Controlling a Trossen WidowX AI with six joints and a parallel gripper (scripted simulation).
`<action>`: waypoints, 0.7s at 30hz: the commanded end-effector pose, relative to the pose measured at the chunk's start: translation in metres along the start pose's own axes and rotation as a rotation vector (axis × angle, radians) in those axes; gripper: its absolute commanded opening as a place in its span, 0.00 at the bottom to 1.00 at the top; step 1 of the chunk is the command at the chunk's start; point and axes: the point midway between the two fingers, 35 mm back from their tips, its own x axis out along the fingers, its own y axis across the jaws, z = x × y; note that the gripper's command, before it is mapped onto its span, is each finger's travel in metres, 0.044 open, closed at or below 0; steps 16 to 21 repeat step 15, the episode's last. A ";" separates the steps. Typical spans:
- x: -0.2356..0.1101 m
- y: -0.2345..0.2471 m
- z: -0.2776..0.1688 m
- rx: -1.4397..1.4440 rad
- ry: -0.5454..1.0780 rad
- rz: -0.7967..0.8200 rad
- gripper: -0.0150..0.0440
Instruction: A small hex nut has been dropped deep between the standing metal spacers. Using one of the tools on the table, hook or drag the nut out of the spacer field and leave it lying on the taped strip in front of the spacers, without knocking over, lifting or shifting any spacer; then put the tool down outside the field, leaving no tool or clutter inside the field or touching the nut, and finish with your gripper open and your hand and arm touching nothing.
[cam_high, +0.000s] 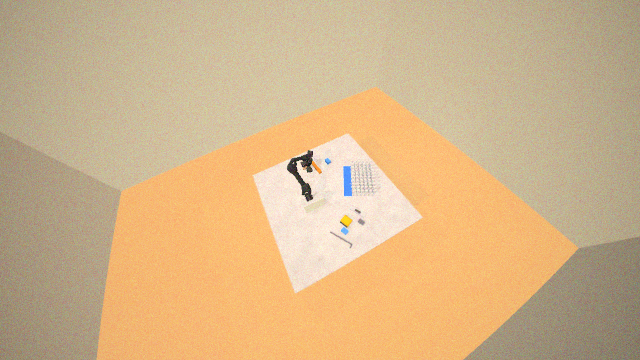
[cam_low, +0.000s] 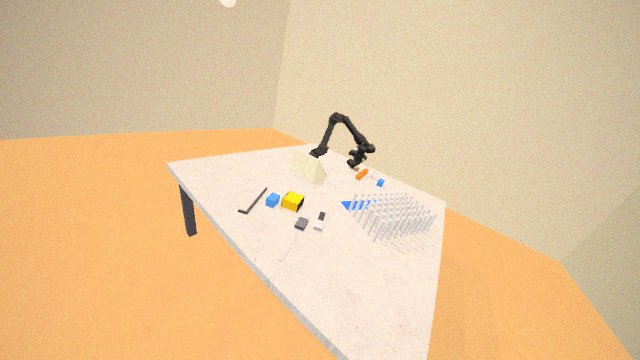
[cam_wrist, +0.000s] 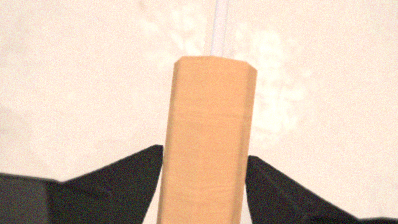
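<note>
My gripper is shut on the orange handle of a tool. The tool's thin white shaft runs on away from the fingers, low over the table. The field of standing metal spacers is to the right of the gripper. The blue taped strip lies along the side of the field that faces the arm. The nut is too small to make out among the spacers.
A small blue cube lies near the held tool. A dark L-shaped hook, a blue block, a yellow block, a grey block and a thin pale rod lie further off. The arm stands beside a cream object.
</note>
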 end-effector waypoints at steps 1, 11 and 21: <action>0.000 0.000 0.000 0.000 0.000 0.000 0.34; 0.000 0.000 0.000 0.000 0.000 0.000 0.79; 0.000 0.000 0.000 0.000 0.000 0.000 0.97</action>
